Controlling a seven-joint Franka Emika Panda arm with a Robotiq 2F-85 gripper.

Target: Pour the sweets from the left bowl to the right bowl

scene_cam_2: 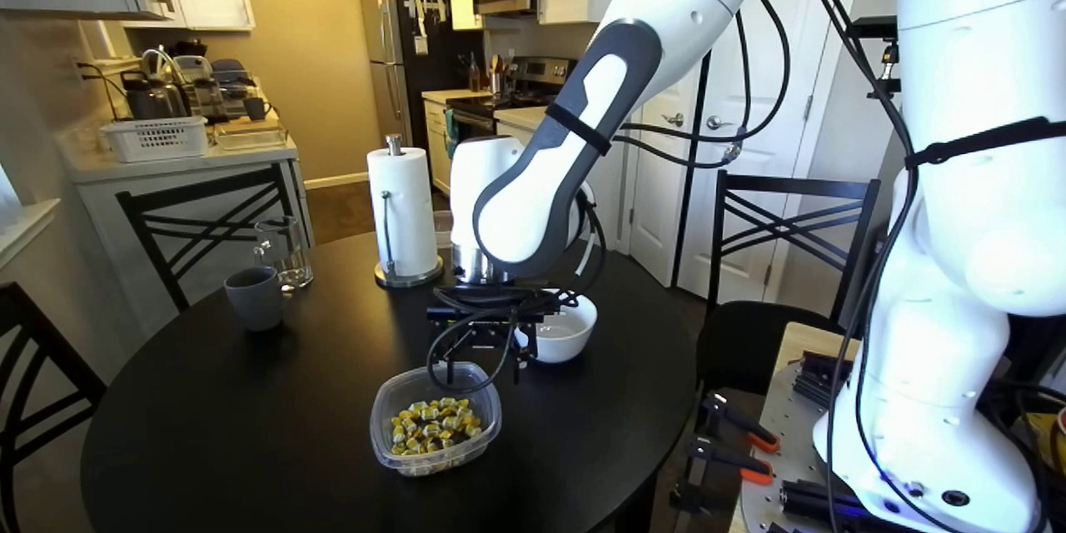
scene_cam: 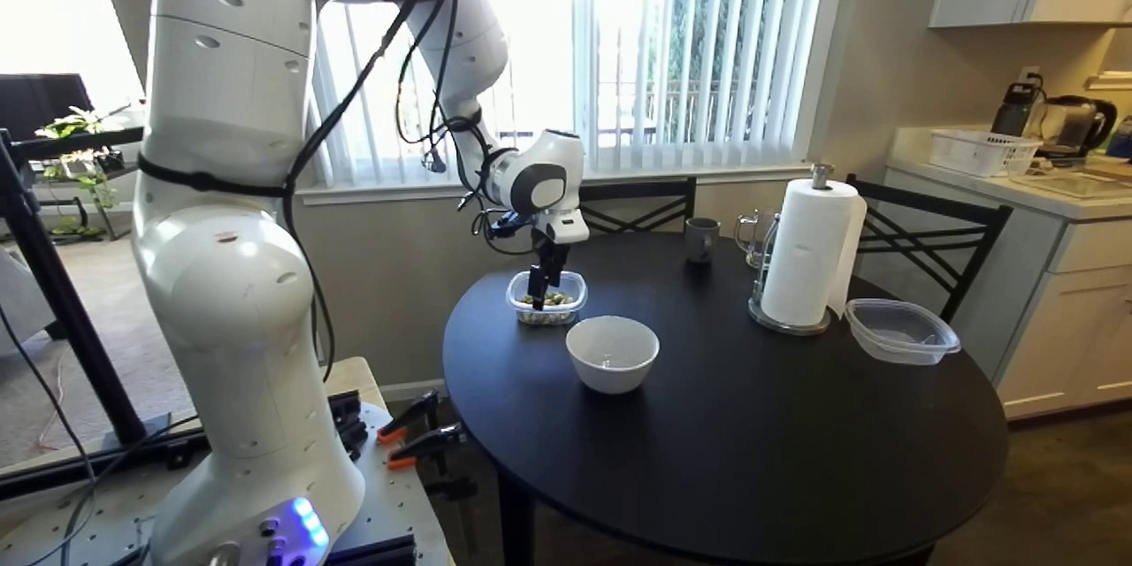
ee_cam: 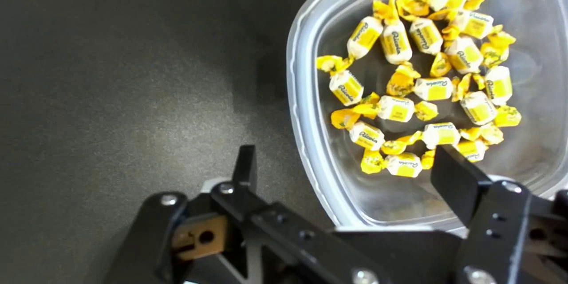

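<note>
The left bowl is a clear plastic container standing upright on the table; it shows in both exterior views [scene_cam: 580, 290] [scene_cam_2: 381, 416] and in the wrist view [ee_cam: 296, 97]. The sweets, yellow-and-white wrapped candies, lie in it [scene_cam: 559, 297] [scene_cam_2: 433, 426] [ee_cam: 396, 108]. The right bowl, plain white, stands close by in both exterior views [scene_cam: 615, 370] [scene_cam_2: 568, 340]; it is out of the wrist view. My gripper [scene_cam: 543, 283] [scene_cam_2: 485, 366] [ee_cam: 344, 155] is open and empty. In the wrist view one finger shows outside the clear bowl's rim, the other over its inside. Contact cannot be told.
A paper towel roll on a stand [scene_cam: 806, 252] [scene_cam_2: 404, 212] is farther along the table. Another clear shallow container [scene_cam: 902, 334] lies beyond it. A grey mug [scene_cam: 701, 240] [scene_cam_2: 255, 300] and a glass mug [scene_cam: 752, 234] [scene_cam_2: 287, 254] stand near the table edge. Chairs surround the table.
</note>
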